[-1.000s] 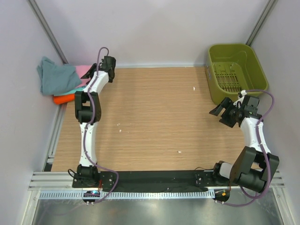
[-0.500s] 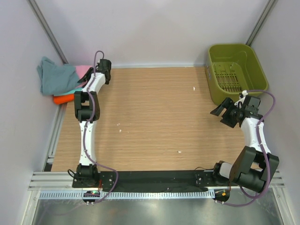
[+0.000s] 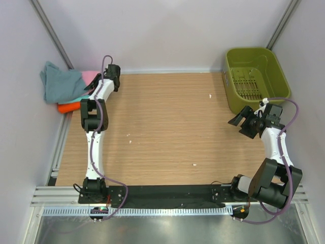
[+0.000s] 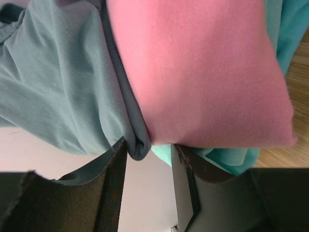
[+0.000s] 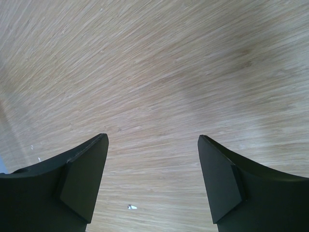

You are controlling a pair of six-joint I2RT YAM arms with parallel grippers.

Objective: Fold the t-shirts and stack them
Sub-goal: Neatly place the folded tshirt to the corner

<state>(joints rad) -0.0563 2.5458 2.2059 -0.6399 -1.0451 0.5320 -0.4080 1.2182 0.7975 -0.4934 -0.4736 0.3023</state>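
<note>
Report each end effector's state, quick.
Left end effector: open, jaws either side of a fold of the blue-grey t-shirt, not clamped on it.
Right end effector: open, holding nothing, over the wooden table.

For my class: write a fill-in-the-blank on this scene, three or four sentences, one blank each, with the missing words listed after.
The olive-green basket stands at the far ___ corner of the table. Between the blue-grey t-shirt and the teal t-shirt lies a ___ one. The right gripper hangs over the table with its jaws ___.
Missing words: right, pink, open.
</note>
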